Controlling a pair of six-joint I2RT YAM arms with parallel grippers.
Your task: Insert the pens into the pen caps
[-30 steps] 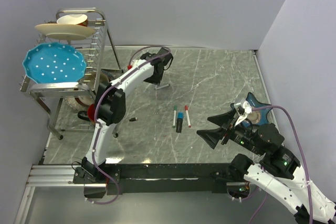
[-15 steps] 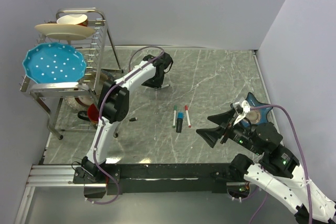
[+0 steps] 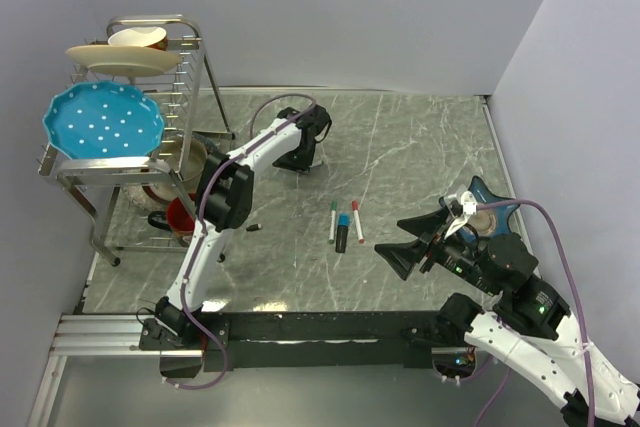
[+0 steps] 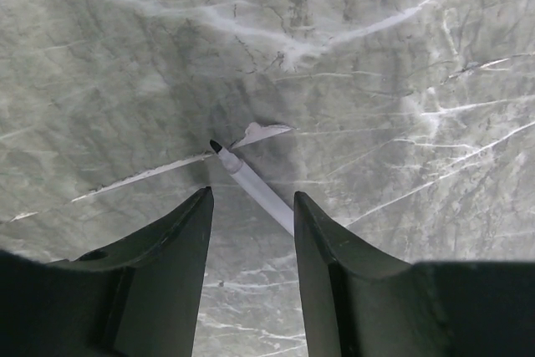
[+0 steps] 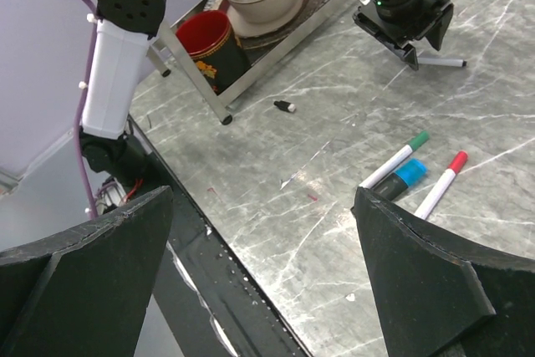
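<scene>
My left gripper [image 4: 251, 196] is open and low over an uncapped white pen [image 4: 255, 187] with a black tip. The pen lies on the table and runs back under the right finger. In the top view this gripper [image 3: 301, 154] is at the far middle and mostly hides the pen. The pen also shows in the right wrist view [image 5: 443, 62]. A green-capped pen [image 3: 333, 219], a black pen with blue trim [image 3: 342, 233] and a red-capped pen [image 3: 357, 220] lie side by side mid-table. A tiny black cap [image 3: 254, 227] lies alone to their left. My right gripper [image 3: 412, 243] is open and empty, above the table right of them.
A metal dish rack [image 3: 190, 67] stands at the far left with a blue plate [image 3: 103, 122], a cream plate and bowls, and a red cup [image 5: 209, 35] on its low shelf. A blue star-shaped holder [image 3: 492, 197] sits at the right. The table's black front rail [image 5: 209, 265] runs below my right gripper.
My left arm has swung slightly right and its gripper has come down over the white pen. The right arm and the three pens have not moved.
</scene>
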